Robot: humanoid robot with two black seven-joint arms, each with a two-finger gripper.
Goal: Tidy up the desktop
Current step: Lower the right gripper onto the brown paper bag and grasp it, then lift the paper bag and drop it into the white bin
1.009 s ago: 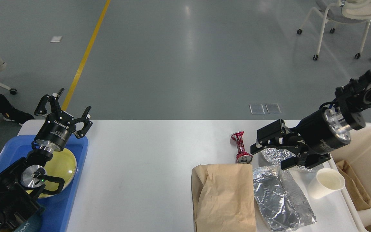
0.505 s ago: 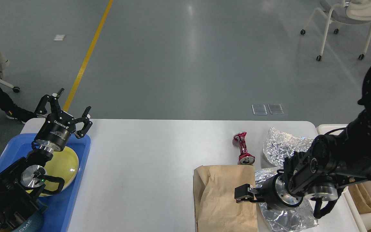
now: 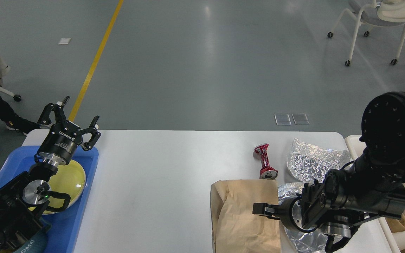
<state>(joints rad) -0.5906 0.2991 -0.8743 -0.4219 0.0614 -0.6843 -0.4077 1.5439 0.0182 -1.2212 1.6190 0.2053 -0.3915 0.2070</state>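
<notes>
- Desktop [image 3: 160, 182], white-grey and wide, is filling the lower middle of our head view, its far edge running against the grey floor [image 3: 202, 63].
- Our left gripper [image 3: 69, 121] is hovering with its fingers spread wide over the far end of a blue tray [image 3: 83, 196] at the desktop's left edge; a yellow plate [image 3: 70, 179] is lying in that tray.
- Our right gripper [image 3: 260, 209] is reaching in low from the right, over the brown paper bag [image 3: 237, 214]; it is showing dark and nearly end-on, so we cannot tell how its fingers are standing.
- A crushed red can [image 3: 265, 163] is lying on its side just beyond the bag.
- One crumpled foil sheet [image 3: 311, 161] is sitting right of the can; a second foil piece [image 3: 304, 240] is lying beside the bag, largely under our right arm.
- A cream bin [image 3: 352, 144] is standing at the desktop's right end.
- A white wheeled chair [image 3: 374, 21] is standing on the floor far off at upper right.
</notes>
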